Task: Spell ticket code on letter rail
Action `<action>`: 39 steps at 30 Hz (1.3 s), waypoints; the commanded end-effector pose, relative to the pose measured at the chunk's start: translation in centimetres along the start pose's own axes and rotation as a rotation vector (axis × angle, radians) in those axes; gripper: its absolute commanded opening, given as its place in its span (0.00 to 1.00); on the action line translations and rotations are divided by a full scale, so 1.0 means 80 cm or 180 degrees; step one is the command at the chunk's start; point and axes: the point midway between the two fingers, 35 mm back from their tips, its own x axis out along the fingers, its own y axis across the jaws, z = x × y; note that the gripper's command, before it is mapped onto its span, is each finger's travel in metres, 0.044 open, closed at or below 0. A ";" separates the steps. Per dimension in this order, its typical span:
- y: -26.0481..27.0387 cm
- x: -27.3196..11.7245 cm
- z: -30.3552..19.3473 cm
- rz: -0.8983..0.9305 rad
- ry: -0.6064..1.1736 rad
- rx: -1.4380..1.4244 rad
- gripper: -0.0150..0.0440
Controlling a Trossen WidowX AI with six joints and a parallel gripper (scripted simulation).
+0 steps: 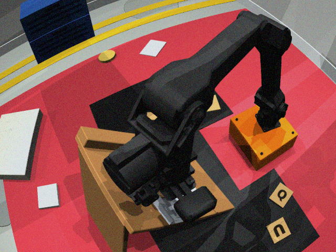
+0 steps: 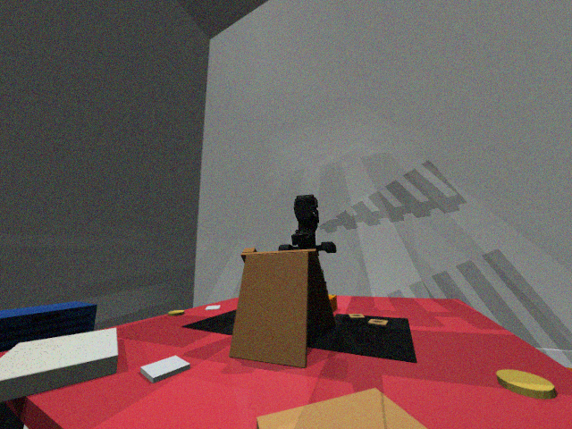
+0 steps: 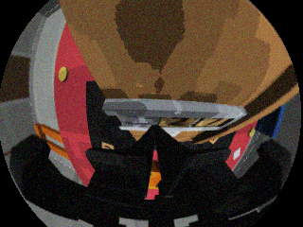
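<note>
My gripper [image 3: 154,128] is shut with nothing between its fingertips, which are close in front of the grey rail [image 3: 175,108] [image 1: 166,210] on the tilted brown board [image 3: 213,52] [image 1: 146,218] [image 2: 273,309]. Tan tiles [image 3: 174,121] show in the rail, seen too steeply to read; the arm hides most of them in the top view. The ticket's print is hidden behind the gripper. A Q tile [image 1: 281,194] and a tile that looks like a U or n [image 1: 278,230] lie on the black mat [image 1: 301,230]. Another tan tile [image 1: 214,104] is partly hidden by the arm.
The arm's orange base block [image 1: 263,143] stands right of the board. A white slab [image 1: 16,143], small white blocks [image 1: 48,196] [image 1: 153,48] and a yellow disc [image 1: 106,55] lie on the red counter. A blue crate [image 1: 58,32] is beyond its edge. A tan box [image 2: 341,413] is nearest the exterior camera.
</note>
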 end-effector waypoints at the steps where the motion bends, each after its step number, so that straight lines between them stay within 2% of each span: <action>1: 0.001 0.002 0.002 0.0014 0.0001 0.0003 0.25; 39: -0.006 0.010 0.008 0.0012 -0.0001 0.0003 0.25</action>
